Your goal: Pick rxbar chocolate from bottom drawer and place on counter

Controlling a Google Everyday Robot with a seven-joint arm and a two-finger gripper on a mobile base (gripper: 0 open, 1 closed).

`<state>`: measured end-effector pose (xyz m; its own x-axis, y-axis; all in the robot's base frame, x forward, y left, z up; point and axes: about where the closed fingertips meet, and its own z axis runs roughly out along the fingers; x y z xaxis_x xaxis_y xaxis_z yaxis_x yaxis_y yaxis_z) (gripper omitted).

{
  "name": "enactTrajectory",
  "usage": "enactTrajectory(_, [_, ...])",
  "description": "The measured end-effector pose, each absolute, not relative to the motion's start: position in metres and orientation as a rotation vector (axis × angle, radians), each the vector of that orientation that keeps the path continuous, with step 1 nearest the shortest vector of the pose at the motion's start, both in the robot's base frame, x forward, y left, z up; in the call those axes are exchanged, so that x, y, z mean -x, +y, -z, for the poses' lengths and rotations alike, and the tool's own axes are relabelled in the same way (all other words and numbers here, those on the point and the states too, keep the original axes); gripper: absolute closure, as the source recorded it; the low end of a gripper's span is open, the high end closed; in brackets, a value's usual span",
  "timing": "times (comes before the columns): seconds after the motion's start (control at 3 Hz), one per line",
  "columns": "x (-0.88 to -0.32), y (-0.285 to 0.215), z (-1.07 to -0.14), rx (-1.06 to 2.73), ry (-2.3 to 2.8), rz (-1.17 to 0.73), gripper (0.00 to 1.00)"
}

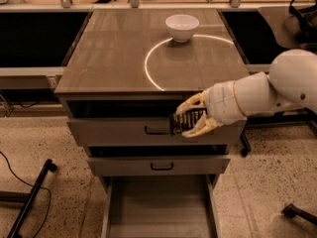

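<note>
My gripper [190,118] is shut on the rxbar chocolate [187,121], a dark wrapper with pale lettering held between the pale fingers. It hangs in front of the top drawer face, just below the front edge of the counter [114,58]. The white arm reaches in from the right. The bottom drawer [158,209] is pulled open below, and its plain floor shows nothing in it.
A white bowl [182,27] stands at the back of the counter beside the curved light streak. The two upper drawers with black handles [161,166] stick out slightly. A black stand leg [29,197] lies on the speckled floor at left, another black foot at right.
</note>
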<state>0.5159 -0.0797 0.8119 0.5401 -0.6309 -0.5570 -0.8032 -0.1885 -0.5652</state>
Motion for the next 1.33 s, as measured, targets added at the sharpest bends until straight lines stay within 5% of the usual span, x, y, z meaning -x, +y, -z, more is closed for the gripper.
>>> enactTrajectory(1.33, [-0.616, -0.073, -0.896, 1.796, 1.361, -0.153, 1.00])
